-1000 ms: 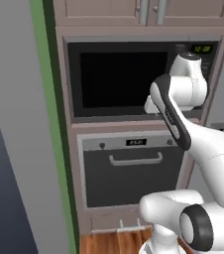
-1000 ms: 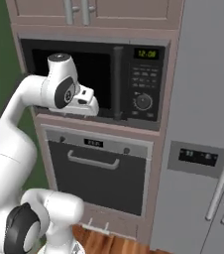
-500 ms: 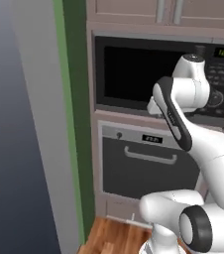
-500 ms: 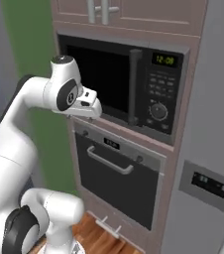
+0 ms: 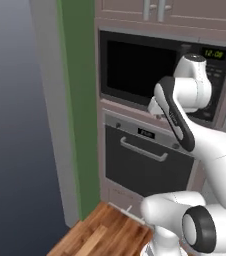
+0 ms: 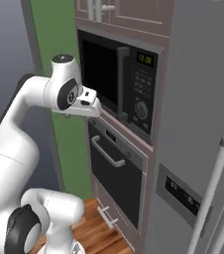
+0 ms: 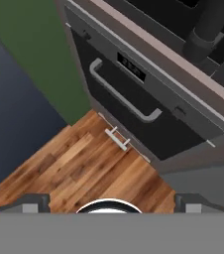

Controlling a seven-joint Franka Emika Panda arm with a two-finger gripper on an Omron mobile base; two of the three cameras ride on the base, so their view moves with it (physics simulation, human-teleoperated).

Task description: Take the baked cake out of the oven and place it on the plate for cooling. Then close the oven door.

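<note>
1. Fingers (image 7: 34,202) sit spread as wide as they go, one dark tip at 8 o'clock and the other at 4 o'clock of my hand view, with nothing between them and nothing touching them.
2. From the right base view I see the gripper (image 6: 88,103) held high, in front of the black microwave (image 6: 126,84), level with its lower edge and above the oven (image 6: 115,171).
3. From the left base view the arm's white wrist (image 5: 192,87) covers part of the microwave's front at about 2 o'clock.
4. Looking down through the hand view, the oven door (image 7: 134,111) is shut, a dark grey panel running from 10 o'clock toward 3 o'clock, with its silver bar handle (image 7: 124,94) across it.
5. I can make out the small dark display (image 7: 131,67) on the control strip just above the handle.
6. Below the door there is a drawer front with a small silver pull (image 7: 118,138), and then wooden floor (image 7: 79,168) toward 7 o'clock.
7. A green wall (image 5: 77,100) stands just beside the oven at 9 o'clock in the left base view.
8. I cannot tell where the baked cake is; with the door shut the inside of the oven is hidden.
</note>
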